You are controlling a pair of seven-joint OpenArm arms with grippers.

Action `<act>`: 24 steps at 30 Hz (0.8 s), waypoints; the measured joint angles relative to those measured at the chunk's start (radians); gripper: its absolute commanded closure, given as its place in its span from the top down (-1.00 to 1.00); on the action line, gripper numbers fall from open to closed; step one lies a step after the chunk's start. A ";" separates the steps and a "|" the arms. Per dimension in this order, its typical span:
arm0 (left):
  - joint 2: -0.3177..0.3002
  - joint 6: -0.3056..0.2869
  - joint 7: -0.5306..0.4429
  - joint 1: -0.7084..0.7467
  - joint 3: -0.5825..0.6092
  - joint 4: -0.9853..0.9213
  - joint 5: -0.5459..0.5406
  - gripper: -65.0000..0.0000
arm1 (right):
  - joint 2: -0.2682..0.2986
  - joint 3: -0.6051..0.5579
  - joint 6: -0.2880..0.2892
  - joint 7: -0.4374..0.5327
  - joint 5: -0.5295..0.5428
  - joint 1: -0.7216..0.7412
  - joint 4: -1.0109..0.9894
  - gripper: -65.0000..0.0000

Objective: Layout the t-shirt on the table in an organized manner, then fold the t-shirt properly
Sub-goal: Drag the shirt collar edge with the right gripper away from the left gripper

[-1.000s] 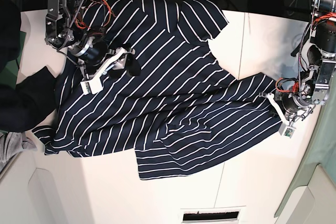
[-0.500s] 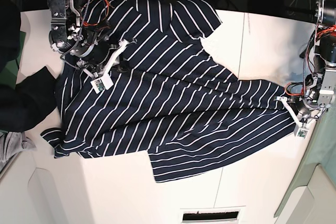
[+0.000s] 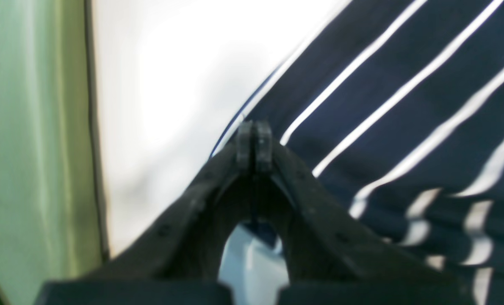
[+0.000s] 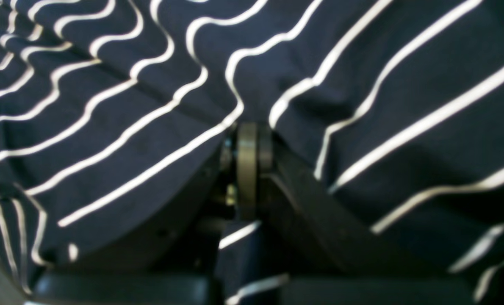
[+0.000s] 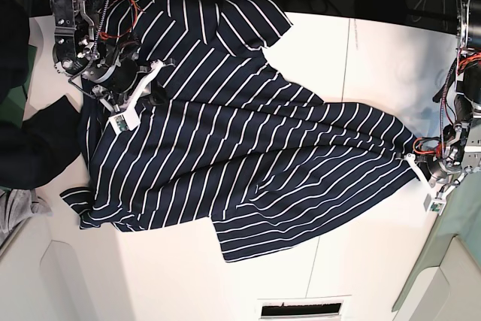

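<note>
White table (image 5: 376,58) is carrying the t-shirt (image 5: 248,163), lying lengthwise between the 2 arms and reaching both, with the left gripper (image 3: 254,146) clamping closed on its edge near the table's side and the right gripper (image 4: 247,165) pinching fabric at the opposite end.

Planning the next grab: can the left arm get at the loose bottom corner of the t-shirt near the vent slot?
Probably not yet: the left tool is shut on the t-shirt edge; nothing blocks the table between.
</note>
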 measured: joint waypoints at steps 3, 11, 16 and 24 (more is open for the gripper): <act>-0.004 -0.014 0.042 0.005 0.000 0.083 -0.051 -1.00 | 0.002 0.000 0.014 -0.010 0.064 0.002 0.034 -1.00; 0.021 -0.200 0.117 0.042 0.000 0.185 -0.201 -1.00 | -0.020 0.001 0.027 -0.215 0.184 -0.002 0.218 -1.00; 0.071 -0.206 0.151 0.076 0.001 0.184 -0.211 -1.00 | -0.022 0.002 0.029 -0.235 0.223 -0.034 0.247 -1.00; 0.126 -0.202 0.140 0.116 -0.002 0.171 -0.185 -1.00 | -0.022 0.002 0.028 -0.213 0.179 -0.143 0.246 -1.00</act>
